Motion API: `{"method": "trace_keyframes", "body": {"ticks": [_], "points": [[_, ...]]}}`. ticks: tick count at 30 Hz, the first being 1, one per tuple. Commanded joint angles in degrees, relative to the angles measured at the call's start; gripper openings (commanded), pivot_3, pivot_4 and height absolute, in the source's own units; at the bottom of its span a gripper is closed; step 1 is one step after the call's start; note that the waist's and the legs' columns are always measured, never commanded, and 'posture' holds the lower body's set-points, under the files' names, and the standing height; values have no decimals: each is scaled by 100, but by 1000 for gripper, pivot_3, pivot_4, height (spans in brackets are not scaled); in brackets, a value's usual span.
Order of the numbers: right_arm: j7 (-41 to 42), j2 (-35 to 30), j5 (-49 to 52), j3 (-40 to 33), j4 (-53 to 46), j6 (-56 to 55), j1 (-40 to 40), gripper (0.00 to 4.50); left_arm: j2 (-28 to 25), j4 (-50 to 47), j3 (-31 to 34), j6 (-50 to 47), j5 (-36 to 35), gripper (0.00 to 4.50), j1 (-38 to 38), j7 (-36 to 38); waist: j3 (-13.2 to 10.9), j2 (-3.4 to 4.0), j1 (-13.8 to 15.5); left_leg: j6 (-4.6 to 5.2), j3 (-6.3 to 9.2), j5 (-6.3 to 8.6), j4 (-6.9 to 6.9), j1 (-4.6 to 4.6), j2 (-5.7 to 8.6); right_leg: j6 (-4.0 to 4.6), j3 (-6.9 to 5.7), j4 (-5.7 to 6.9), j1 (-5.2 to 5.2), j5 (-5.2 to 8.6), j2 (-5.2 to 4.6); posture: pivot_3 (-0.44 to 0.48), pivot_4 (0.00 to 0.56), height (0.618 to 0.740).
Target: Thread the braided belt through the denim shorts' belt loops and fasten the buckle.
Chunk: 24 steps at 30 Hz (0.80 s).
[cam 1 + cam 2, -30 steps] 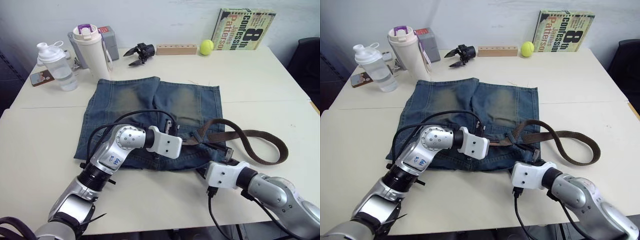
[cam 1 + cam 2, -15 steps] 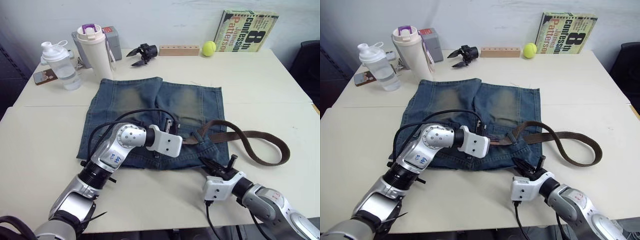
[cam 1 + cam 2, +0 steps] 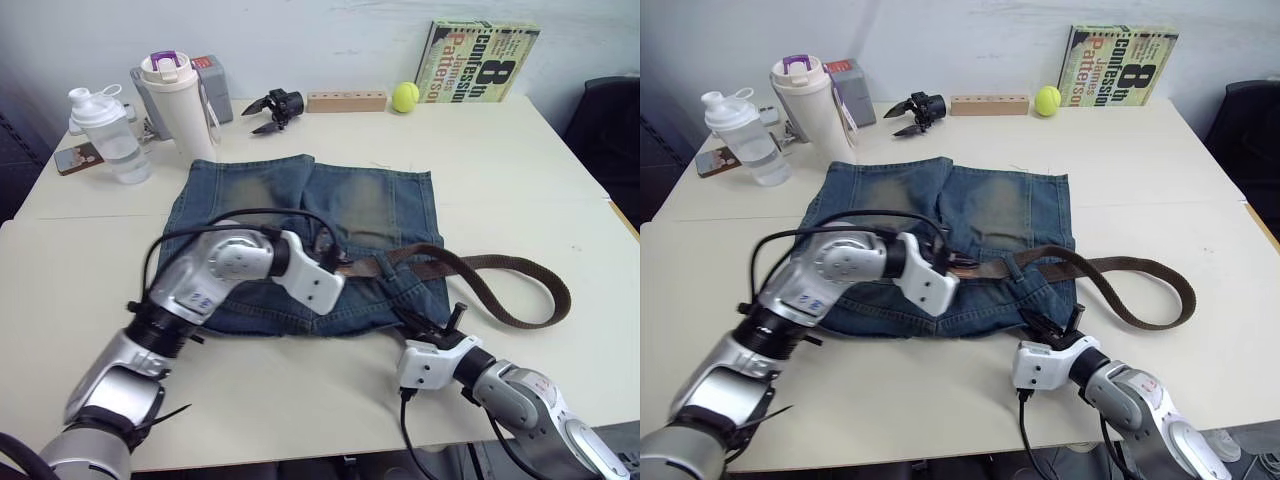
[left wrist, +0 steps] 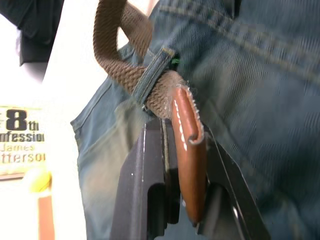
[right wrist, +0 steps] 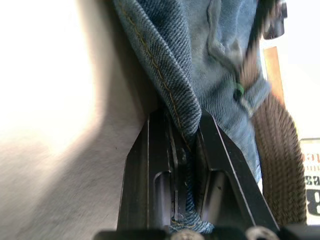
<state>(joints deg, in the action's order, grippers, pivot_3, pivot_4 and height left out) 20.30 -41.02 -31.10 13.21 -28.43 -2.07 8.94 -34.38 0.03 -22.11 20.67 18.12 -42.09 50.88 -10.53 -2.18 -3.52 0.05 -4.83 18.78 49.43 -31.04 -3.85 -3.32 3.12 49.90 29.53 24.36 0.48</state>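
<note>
The denim shorts (image 3: 340, 200) lie flat mid-table, waistband towards me. The braided belt (image 3: 470, 262) runs along the waistband, then curls in a big loop on the table to the right. In the left wrist view it passes under a belt loop (image 4: 156, 74), and my left gripper (image 4: 182, 130) is shut on its tan leather tip (image 4: 190, 155). That gripper (image 3: 338, 268) sits over the waistband's middle. At the shorts' near right corner my right gripper (image 3: 430, 322) is shut on a fold of the denim edge (image 5: 170, 85). The buckle is hidden.
Along the far edge stand a clear shaker bottle (image 3: 105, 135), a white tumbler (image 3: 175, 100) in front of a grey box, a phone (image 3: 72, 158), a black gripper tool (image 3: 272, 105), a wooden block (image 3: 345, 100), a tennis ball (image 3: 405, 96) and a book (image 3: 478, 60).
My right gripper, open a second ago beside the shorts' corner, has shut on the denim edge. The left gripper has kept the belt tip, and the belt now lies flatter along the waistband.
</note>
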Motion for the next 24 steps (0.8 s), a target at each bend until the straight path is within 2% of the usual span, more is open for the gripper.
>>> {"method": "trace_keyframes", "body": {"ticks": [1,8,11,18,21,24], "points": [[80,120,-105,-170,570,379,-86,62,-411,-553,515,5,-605,0,330,222,1,-1,22,-1,2,0,8,1,0,2,-3,5,-1,1,-1,0,150,657],[157,77,-42,-462,657,453,-52,62,-953,-608,857,117,-1283,0,870,548,4,-4,45,7,0,7,49,-6,-8,10,-6,14,-2,5,-1,0,150,657],[135,-106,39,-740,719,332,22,62,-1036,-280,806,428,-1194,0,901,515,4,-3,67,10,-2,13,57,-8,-7,11,-5,14,-2,6,-3,0,150,657],[286,-579,523,-1472,714,-187,377,62,-405,337,660,859,-1078,0,690,30,1,14,227,56,-25,50,95,-28,3,-10,7,15,3,13,-17,0,150,657],[470,-491,910,-1707,610,-123,428,62,-150,375,556,1150,-1306,0,687,106,1,17,224,60,-30,72,110,-34,3,-36,14,21,3,15,-17,0,150,657],[404,-554,796,-1946,786,-22,380,62,-26,375,485,1182,-1369,0,699,187,3,29,200,60,-33,85,126,-33,3,-48,21,39,4,23,-17,0,150,657]]}}
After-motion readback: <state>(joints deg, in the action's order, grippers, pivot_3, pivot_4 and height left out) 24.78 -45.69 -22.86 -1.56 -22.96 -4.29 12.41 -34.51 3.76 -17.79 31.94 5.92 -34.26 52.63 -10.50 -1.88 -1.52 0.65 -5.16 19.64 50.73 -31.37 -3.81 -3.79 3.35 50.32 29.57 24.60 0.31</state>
